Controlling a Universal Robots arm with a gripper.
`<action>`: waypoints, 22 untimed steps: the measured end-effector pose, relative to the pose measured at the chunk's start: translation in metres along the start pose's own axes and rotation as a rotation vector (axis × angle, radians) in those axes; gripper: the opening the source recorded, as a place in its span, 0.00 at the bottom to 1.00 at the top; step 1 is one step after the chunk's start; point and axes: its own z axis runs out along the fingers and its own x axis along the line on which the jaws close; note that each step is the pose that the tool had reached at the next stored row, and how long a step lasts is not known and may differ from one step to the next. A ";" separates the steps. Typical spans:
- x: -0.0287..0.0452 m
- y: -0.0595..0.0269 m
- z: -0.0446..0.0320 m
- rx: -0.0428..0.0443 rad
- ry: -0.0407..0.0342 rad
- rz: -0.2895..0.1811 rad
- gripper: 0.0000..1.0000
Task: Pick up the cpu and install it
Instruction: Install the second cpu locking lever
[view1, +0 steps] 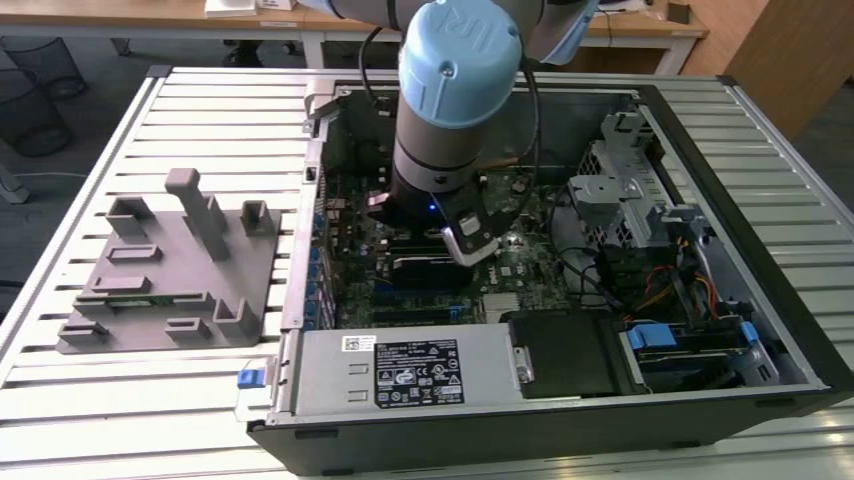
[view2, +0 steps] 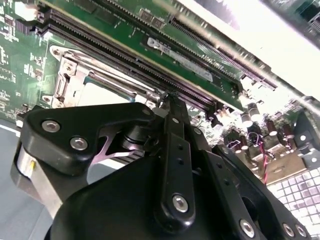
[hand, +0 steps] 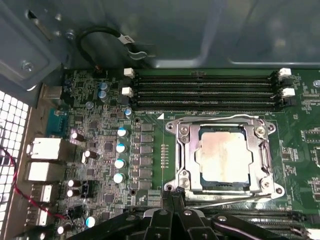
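Inside the open black computer case (view1: 747, 300) on the slatted metal table (view1: 80, 400), we find the small square silvery-topped cpu (hand: 223, 154) seated within the metal-framed motherboard socket (hand: 182, 150). The black gripper (hand: 172, 192) hangs just beside the socket's edge, its fingers (view2: 172, 150) drawn together and holding nothing. A grey plastic fixture (view1: 167, 270) sits outside the case.

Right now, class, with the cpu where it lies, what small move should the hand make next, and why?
Probably lift the hand straight up. In the first wrist view the cpu already lies flat inside the socket's metal frame, and the hand hangs by the frame's edge, not over the chip.
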 end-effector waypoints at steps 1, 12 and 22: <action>-0.0001 -0.0012 -0.0003 -0.0032 0.0001 0.000 0.11; -0.0007 -0.0049 0.0037 -0.0536 0.0007 -0.003 0.11; -0.0005 -0.0065 0.0091 -0.0751 0.0009 -0.004 0.11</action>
